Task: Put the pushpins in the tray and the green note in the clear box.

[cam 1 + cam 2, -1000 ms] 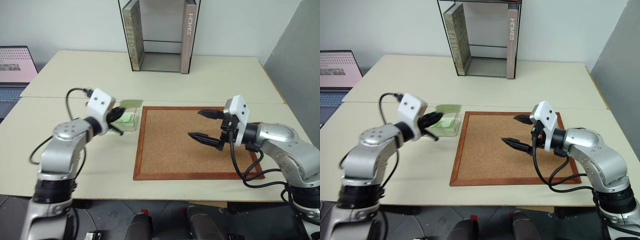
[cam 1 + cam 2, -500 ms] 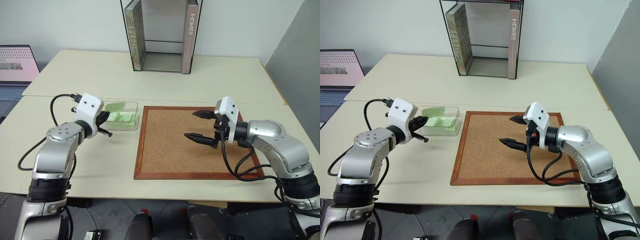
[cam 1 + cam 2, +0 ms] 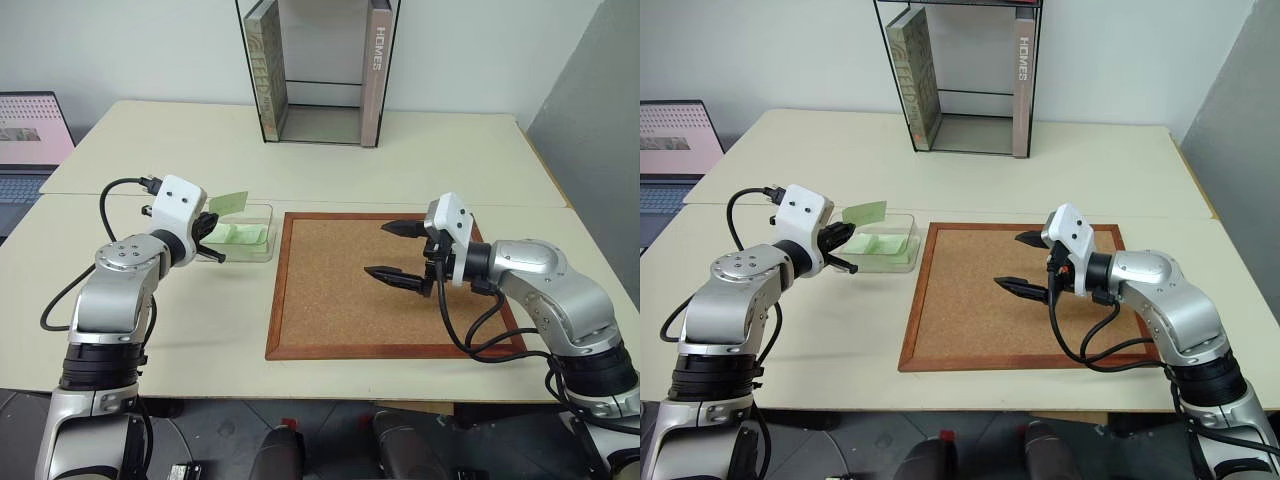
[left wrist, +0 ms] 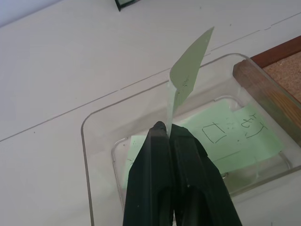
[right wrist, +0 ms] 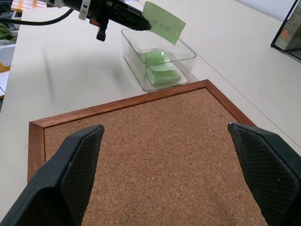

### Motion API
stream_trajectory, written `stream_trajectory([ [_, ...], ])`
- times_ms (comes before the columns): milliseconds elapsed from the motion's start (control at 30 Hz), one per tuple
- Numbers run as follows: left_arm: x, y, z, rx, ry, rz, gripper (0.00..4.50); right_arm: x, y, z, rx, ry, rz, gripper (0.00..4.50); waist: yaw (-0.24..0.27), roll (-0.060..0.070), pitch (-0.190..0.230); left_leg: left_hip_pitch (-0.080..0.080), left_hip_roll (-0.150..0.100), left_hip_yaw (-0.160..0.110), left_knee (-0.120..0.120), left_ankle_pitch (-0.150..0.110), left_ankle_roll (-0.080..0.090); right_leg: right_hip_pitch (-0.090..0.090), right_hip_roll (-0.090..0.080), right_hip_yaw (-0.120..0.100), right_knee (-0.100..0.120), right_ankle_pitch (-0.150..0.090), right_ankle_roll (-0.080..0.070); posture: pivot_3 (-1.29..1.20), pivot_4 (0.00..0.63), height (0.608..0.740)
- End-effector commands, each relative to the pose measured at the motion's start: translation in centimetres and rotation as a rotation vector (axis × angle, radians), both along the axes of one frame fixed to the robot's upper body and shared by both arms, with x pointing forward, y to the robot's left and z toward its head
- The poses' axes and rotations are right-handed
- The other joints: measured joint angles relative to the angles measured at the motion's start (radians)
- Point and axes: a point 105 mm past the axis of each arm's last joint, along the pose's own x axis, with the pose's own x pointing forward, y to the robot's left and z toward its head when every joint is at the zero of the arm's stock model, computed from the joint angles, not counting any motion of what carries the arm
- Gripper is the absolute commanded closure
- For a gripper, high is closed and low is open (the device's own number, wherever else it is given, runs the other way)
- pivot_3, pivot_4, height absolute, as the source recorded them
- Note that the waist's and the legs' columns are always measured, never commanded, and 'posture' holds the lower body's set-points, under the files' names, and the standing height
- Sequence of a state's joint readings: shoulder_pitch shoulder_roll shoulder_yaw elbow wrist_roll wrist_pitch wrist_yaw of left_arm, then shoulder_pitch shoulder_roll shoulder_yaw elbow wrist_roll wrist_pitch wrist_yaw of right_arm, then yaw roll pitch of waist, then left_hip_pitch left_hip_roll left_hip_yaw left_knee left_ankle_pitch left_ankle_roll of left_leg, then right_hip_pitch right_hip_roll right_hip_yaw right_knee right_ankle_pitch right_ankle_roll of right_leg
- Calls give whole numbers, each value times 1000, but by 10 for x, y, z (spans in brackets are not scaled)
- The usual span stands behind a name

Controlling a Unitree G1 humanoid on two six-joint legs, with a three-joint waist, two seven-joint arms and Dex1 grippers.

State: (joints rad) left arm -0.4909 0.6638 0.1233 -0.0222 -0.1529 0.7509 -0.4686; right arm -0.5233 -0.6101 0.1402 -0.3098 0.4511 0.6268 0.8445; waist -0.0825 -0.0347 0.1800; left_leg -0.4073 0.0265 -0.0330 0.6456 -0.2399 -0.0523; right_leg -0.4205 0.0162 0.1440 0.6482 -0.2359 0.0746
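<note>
Cream-coloured desk (image 3: 330,160) carries everything, and on it the clear box (image 3: 262,246) stands just beside the left edge of the cork board (image 3: 350,290). My left pincer (image 4: 165,129) is closed on the green note (image 4: 190,70), gripping it by one lower edge, so the slip stands up and curls over the box. Half a second ago this pincer was lower at the near wall of the box and the note was hard to tell from the green slips (image 4: 225,139) inside; now the note is raised clear above the rim. I judge from this that the note is not yet released: it needs to come down again over the open box before I open the fingers, otherwise the light paper can drift out onto the desk.

My right pincer (image 3: 398,250) hangs wide open and empty above the cork board, almost in the same place as a second ago. I see no pushpins on the board and no tray on the desk, so I cannot say how that part of the task stands.

Behind, the black-framed case with books (image 3: 320,70) is well apart from all this.
</note>
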Motion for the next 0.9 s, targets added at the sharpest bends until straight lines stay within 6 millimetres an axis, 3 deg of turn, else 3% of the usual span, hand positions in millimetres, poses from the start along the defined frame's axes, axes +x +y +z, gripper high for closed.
stream_trajectory([
  [33, -2, -2, 16, -25, -27, -3, 4500, -2, 2, 17, 9, -65, 9, 10, 0, 0, 0, 0, 0, 0, 0, 0, 0, 0, 0, 0, 0, 0, 0, 0, 150, 740],
  [100, -4, -1, 15, -11, -21, 4, 4500, -2, 2, 18, 9, -66, 8, 10, 0, 0, 0, 0, 0, 0, 0, 0, 0, 0, 0, 0, 0, 0, 0, 0, 150, 740],
  [267, -8, -2, 14, -18, -18, 7, 3726, -3, 3, 19, 9, -65, 11, 0, 0, 0, 0, 0, 0, 0, 0, 0, 0, 0, 0, 0, 0, 0, 0, 0, 150, 740],
  [700, -10, 3, 15, -15, -20, 30, 1081, -4, 5, 20, 11, -51, 24, 0, 0, 0, 0, 0, 0, 0, 0, 0, 0, 0, 0, 0, 0, 0, 0, 0, 150, 740],
  [900, -9, 2, 18, 42, -55, 10, 954, -3, 7, 21, 19, -54, 33, 0, 0, 0, 0, 0, 0, 0, 0, 0, 0, 0, 0, 0, 0, 0, 0, 0, 150, 740],
])
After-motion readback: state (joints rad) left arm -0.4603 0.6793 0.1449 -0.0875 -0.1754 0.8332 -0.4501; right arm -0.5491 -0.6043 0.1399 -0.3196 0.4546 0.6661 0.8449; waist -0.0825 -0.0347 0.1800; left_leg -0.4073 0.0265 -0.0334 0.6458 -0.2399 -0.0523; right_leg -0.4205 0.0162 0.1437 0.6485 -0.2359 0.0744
